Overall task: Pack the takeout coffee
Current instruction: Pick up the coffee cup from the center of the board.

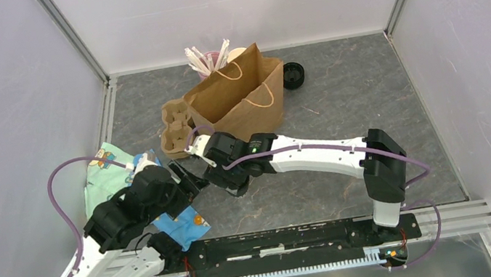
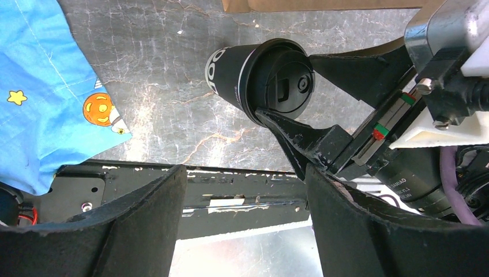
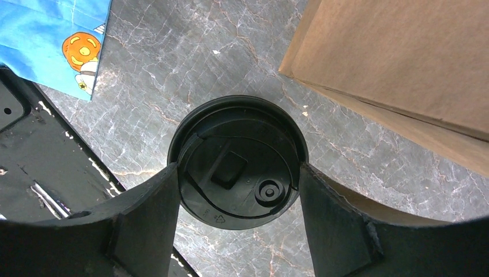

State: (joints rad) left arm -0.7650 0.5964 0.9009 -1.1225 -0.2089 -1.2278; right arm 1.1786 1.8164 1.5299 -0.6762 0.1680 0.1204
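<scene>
Grey marble table [image 3: 173, 57], brown bag [image 3: 403, 57] just behind: takeout coffee [image 3: 239, 167] stands w/ right pincer [image 3: 237, 173] straddling its lid, prob. to lift it bagward; clamped or not, can't tell; left pincer [image 2: 245, 173] apart, empty.

Our left arm [image 1: 93, 271] rises from its base and bends inward toward the middle. Our left gripper [image 2: 245, 173] stands wide apart with nothing between its jaws. Our right arm [image 1: 318, 153] stretches leftward across the front, wrist tipped down. Our right gripper [image 3: 237, 176], close beside the left one, presses its fingers [image 3: 144, 225] against opposite sides of the takeout coffee [image 2: 254, 81].
</scene>
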